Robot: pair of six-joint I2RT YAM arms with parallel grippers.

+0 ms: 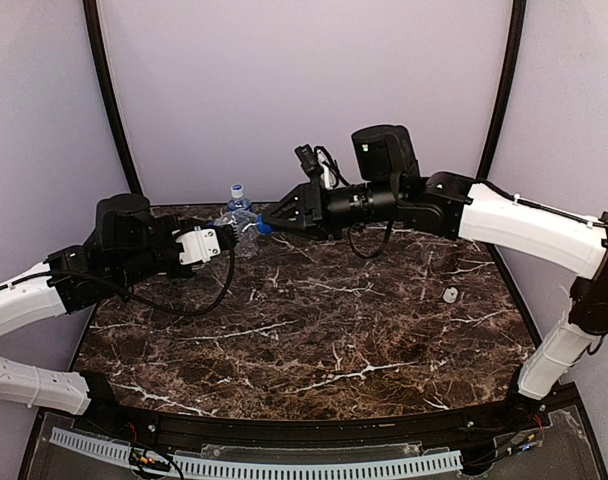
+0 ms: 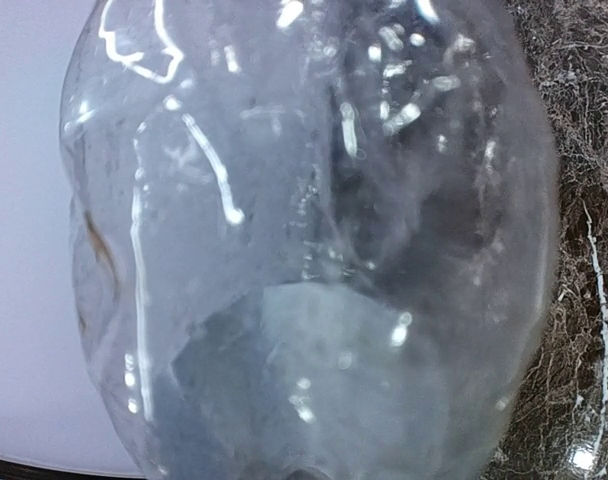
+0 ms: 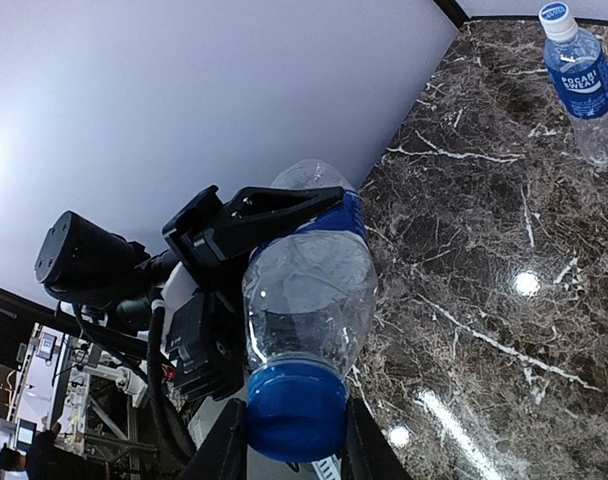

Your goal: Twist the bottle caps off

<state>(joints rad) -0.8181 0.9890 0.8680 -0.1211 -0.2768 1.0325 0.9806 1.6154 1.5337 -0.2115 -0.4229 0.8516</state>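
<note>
My left gripper (image 1: 227, 236) is shut on a clear bottle (image 1: 242, 228) with a blue label band and holds it level above the table's back left. In the left wrist view the bottle (image 2: 314, 250) fills the frame and hides my fingers. My right gripper (image 1: 268, 222) is shut on its blue cap (image 1: 265, 228). In the right wrist view the blue cap (image 3: 296, 412) sits between my right gripper's (image 3: 296, 440) two fingers, and the left gripper's black fingers (image 3: 274, 208) clamp the bottle (image 3: 309, 290). A blue-labelled bottle (image 1: 238, 200) with a pale cap (image 3: 556, 18) stands behind. A third bottle is out of view.
A loose white cap (image 1: 450, 294) lies on the dark marble table (image 1: 334, 330) at the right. Pale walls close in the back and sides. The standing bottle (image 3: 582, 80) is close to the two grippers. A cable loops under the left arm (image 1: 199, 300).
</note>
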